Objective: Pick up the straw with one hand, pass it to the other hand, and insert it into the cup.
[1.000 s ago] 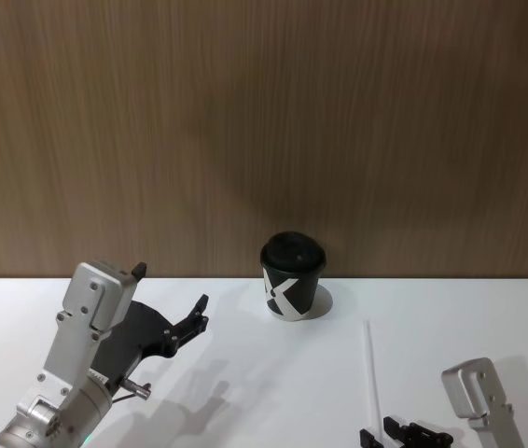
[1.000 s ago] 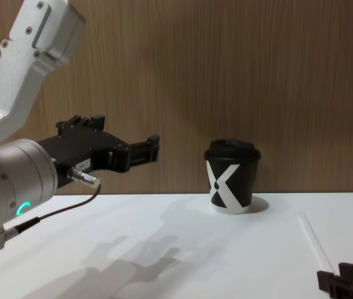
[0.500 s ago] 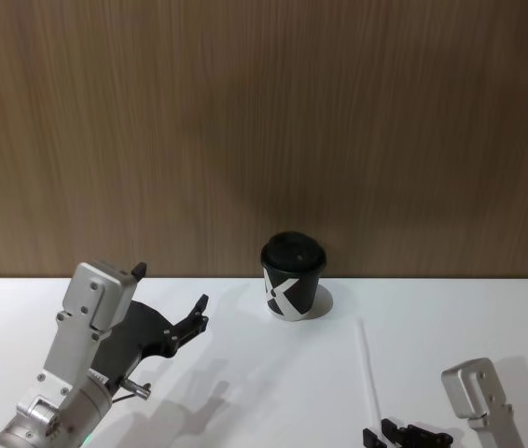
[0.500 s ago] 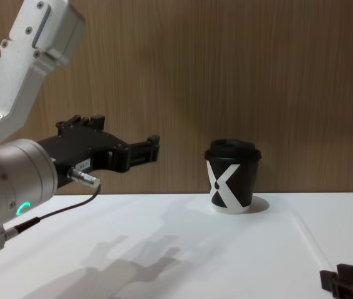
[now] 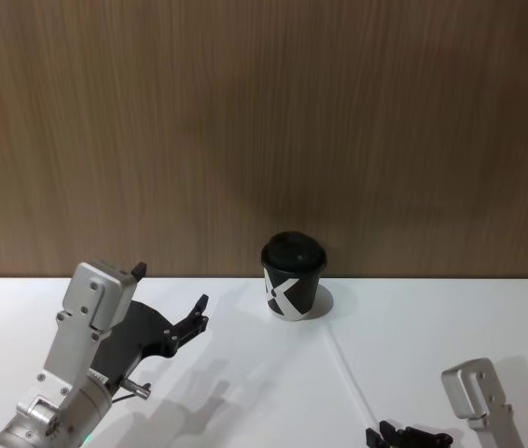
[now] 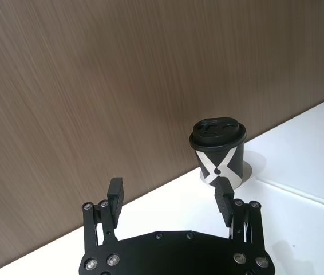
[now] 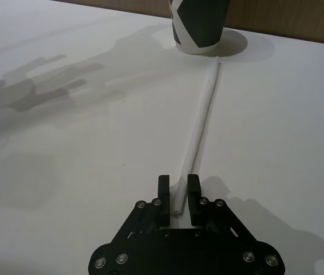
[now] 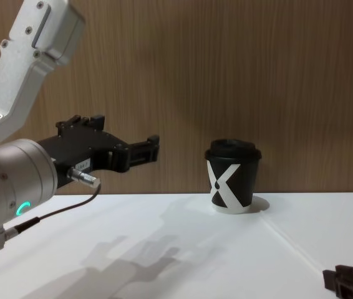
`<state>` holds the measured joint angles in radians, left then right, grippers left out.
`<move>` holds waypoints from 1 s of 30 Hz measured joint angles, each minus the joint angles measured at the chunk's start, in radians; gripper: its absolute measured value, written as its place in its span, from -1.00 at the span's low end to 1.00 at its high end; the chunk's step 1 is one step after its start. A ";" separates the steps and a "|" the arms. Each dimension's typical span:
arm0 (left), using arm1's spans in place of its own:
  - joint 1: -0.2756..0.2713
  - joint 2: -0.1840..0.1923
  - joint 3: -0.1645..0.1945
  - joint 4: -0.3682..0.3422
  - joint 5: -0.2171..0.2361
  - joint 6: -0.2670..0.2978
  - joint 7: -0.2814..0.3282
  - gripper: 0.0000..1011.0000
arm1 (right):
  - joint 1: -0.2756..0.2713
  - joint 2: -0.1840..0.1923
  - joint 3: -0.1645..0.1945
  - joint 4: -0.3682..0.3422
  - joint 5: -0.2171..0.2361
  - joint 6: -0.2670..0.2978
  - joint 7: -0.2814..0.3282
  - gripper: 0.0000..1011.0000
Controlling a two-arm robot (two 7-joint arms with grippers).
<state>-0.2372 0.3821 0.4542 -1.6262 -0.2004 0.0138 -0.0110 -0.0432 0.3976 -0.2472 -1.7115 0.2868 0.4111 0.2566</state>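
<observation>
- vs. one second ago: the straw [image 5: 350,378] has swung on the table [image 5: 245,392]; its far end pointed straight away from the robot, to the right of the cup [image 5: 293,277], and now sits just beside the cup's base
- near end of the straw has hardly shifted; it is at the right gripper [image 7: 178,186], low at the front right of the table
- right gripper: fingers drawn in close, one on each side of the straw's near end, still closing on it
- straw lies flat on the table; long axis runs from the right gripper away from the robot and slanting left, toward the cup
- cup upright at the back of the table, lid on, unmoved
- left gripper [image 6: 170,192]: unchanged, held above the left side of the table, fingers spread wide and holding nothing, aimed toward the cup and well apart from it
</observation>
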 joint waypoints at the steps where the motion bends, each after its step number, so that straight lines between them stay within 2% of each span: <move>1: 0.000 0.000 0.000 0.000 0.000 0.000 0.000 0.98 | 0.000 0.000 0.000 0.000 0.000 0.000 0.000 -0.63; 20: 0.000 0.000 0.000 0.000 0.000 0.000 0.000 0.98 | 0.000 0.001 0.000 0.000 -0.001 0.000 0.002 -0.85; 27: 0.000 0.000 0.000 0.000 0.000 0.000 0.000 0.98 | -0.002 0.017 -0.007 0.007 -0.013 -0.044 0.022 -0.92; 30: 0.000 0.000 0.000 0.000 0.000 0.000 0.000 0.98 | -0.003 0.030 -0.013 0.014 -0.019 -0.090 0.045 -0.94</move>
<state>-0.2372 0.3821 0.4543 -1.6262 -0.2003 0.0138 -0.0109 -0.0466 0.4272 -0.2605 -1.6972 0.2673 0.3215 0.3019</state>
